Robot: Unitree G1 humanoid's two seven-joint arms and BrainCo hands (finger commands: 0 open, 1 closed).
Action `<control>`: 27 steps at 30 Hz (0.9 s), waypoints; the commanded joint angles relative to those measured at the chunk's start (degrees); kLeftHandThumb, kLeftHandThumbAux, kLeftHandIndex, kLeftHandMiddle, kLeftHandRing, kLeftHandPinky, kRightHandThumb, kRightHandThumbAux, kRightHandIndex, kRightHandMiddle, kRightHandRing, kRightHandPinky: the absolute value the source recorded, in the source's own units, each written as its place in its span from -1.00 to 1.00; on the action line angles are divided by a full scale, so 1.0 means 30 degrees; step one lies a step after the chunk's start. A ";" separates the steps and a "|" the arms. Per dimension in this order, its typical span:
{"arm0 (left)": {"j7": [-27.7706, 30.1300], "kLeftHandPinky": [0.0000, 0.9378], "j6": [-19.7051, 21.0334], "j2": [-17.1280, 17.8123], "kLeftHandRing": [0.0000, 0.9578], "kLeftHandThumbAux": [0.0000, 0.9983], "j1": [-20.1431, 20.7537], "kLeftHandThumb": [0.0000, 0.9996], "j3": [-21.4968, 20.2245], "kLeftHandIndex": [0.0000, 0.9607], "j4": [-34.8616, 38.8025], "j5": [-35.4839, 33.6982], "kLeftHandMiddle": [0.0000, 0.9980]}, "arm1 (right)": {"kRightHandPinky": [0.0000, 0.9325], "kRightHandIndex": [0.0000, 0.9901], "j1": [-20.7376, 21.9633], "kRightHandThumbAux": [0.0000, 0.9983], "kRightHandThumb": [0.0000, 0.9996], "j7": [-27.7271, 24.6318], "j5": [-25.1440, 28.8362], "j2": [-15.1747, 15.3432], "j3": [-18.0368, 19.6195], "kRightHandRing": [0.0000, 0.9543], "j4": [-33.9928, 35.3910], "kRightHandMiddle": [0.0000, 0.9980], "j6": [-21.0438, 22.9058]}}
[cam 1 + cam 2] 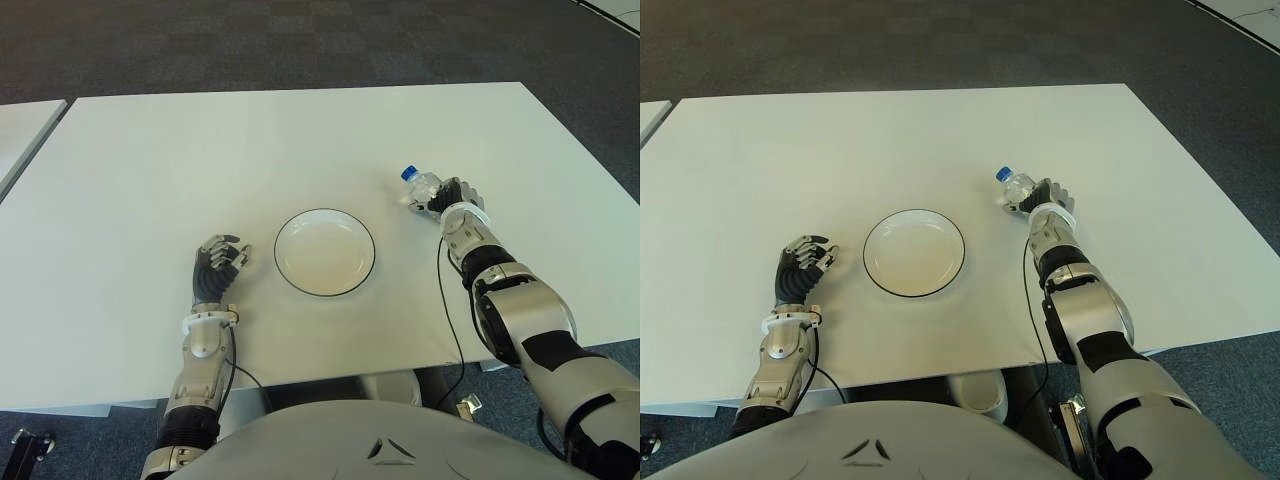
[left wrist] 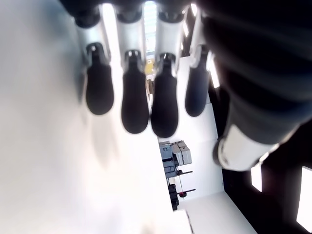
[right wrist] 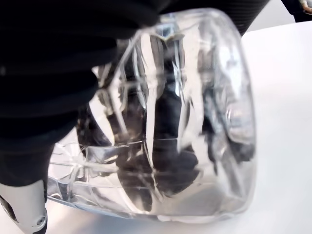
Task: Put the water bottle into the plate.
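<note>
Grasp stage reached, transfer not yet done: plate point(image 1: 325, 252) sits bare at mid counter point(image 1: 250, 150), nothing in it. Water bottle point(image 1: 424, 186) is off to the plate's right, near but apart from its rim, blue cap tilted up and away from the robot. Right hand point(image 1: 455, 200) is wrapped on the bottle; in the right wrist view dark fingers point(image 3: 165, 146) show through the clear wall, curled round the body. Left hand point(image 1: 216, 268) shows left of the plate, fingers relaxed, holding nothing. Remaining, by my reading: carry to plate, release.
</note>
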State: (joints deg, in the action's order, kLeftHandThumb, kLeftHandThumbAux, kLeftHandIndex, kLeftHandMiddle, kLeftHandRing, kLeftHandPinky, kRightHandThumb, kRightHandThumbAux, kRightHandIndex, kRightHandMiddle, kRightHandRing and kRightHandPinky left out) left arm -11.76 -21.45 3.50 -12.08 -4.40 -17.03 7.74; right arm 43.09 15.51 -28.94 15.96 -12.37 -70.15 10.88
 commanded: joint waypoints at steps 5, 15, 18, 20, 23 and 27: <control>-0.0262 0.28 0.0705 -0.0210 0.29 0.43 -0.0193 0.41 -0.0069 -0.10 -0.0399 0.0083 0.27 | 0.77 -0.11 -0.2253 0.45 0.40 -0.1166 0.1682 -0.0887 0.0848 0.67 -0.0573 0.60 -0.1056; -0.0232 0.29 0.0650 -0.0151 0.29 0.43 -0.0224 0.41 -0.0050 -0.10 -0.0415 0.0105 0.27 | 0.82 -0.11 -0.2622 0.46 0.40 -0.1706 0.6476 -0.1576 0.4972 0.73 0.0989 0.65 -0.3810; -0.0228 0.30 0.0620 -0.0143 0.30 0.43 -0.0216 0.41 -0.0067 -0.10 -0.0453 0.0085 0.27 | 0.85 -0.11 -0.2869 0.46 0.40 -0.2373 0.7722 -0.1758 0.5934 0.75 0.1196 0.67 -0.4709; -0.0220 0.30 0.0584 -0.0129 0.30 0.43 -0.0212 0.41 -0.0068 -0.10 -0.0473 0.0092 0.28 | 0.88 -0.11 -0.3068 0.46 0.40 -0.3052 0.8712 -0.1938 0.6684 0.79 0.1448 0.71 -0.5544; -0.0179 0.30 0.0576 -0.0142 0.31 0.43 -0.0225 0.41 -0.0079 -0.10 -0.0448 0.0038 0.29 | 0.91 -0.12 -0.3186 0.46 0.40 -0.3588 0.9241 -0.2006 0.7034 0.83 0.1515 0.74 -0.6237; -0.0187 0.32 0.0377 -0.0133 0.32 0.43 -0.0234 0.41 -0.0076 -0.10 -0.0518 0.0050 0.29 | 0.92 -0.12 -0.3341 0.45 0.40 -0.4598 1.0328 -0.2352 0.7786 0.86 0.1814 0.77 -0.7825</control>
State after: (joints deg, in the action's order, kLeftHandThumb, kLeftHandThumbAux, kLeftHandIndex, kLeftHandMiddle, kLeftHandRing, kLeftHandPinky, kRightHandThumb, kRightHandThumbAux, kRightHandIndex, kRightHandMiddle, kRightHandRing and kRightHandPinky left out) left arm -12.07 -21.51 3.39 -12.09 -4.53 -16.98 7.83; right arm 35.47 4.64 -0.85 11.63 9.54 -64.00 -11.14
